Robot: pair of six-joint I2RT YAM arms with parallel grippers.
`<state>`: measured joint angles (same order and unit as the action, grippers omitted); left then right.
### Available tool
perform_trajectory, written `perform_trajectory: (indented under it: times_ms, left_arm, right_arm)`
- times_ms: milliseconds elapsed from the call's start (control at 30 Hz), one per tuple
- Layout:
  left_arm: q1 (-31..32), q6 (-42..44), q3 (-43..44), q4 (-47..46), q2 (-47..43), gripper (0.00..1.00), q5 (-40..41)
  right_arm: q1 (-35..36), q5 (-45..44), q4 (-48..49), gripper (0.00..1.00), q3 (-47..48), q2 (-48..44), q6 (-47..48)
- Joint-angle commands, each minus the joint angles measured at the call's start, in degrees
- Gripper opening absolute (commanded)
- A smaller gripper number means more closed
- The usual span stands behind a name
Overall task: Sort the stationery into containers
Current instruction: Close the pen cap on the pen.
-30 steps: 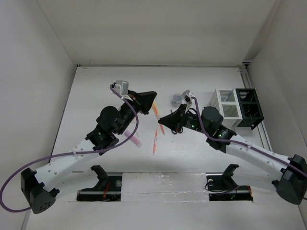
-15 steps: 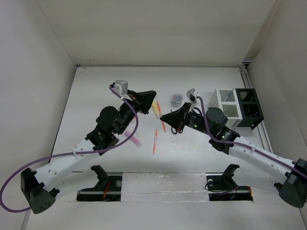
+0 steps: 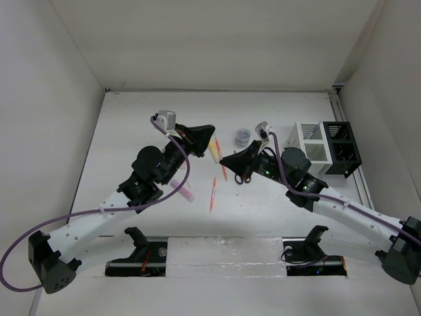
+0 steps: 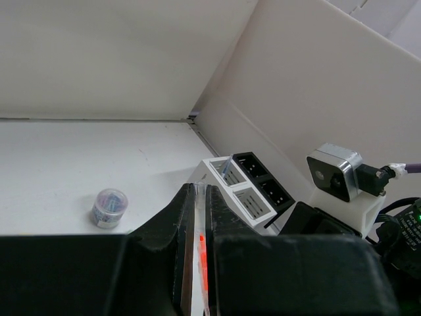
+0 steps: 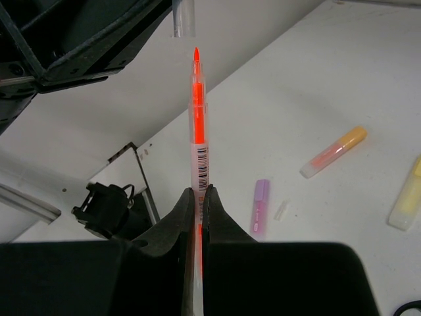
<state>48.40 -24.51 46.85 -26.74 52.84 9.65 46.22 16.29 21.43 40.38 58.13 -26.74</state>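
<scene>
White table (image 3: pixel 131 125): right gripper (image 5: pixel 198 192) clamps orange-red pen (image 5: pixel 198 141); left gripper (image 4: pixel 196 188) clamps clear cap (image 5: pixel 185 18).

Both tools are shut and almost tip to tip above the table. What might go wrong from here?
1. In the right wrist view, the clear cap in the left tool sits slightly left of the orange-red pen tip. Pushing them together may miss or jam.
2. The right tool pinches the pen low on its barrel, so a sideways push could pivot it or knock it loose.
</scene>
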Motion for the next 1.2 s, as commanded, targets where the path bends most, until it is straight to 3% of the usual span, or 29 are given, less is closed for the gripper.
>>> perform_trajectory:
  times_ms: [0, 1167]
  left_arm:
    - [0.11, -0.36, 1.49, -2.97, -0.63, 0.0, -0.77]
    - [0.11, 0.17, 1.49, -2.88, 0.42, 0.0, -0.77]
  right_arm:
    - [0.45, -0.13, 3.44, 0.0, 1.81, 0.14, 0.81]
    - [0.45, -0.3, 3.44, 0.0, 5.06, 1.2, 0.81]
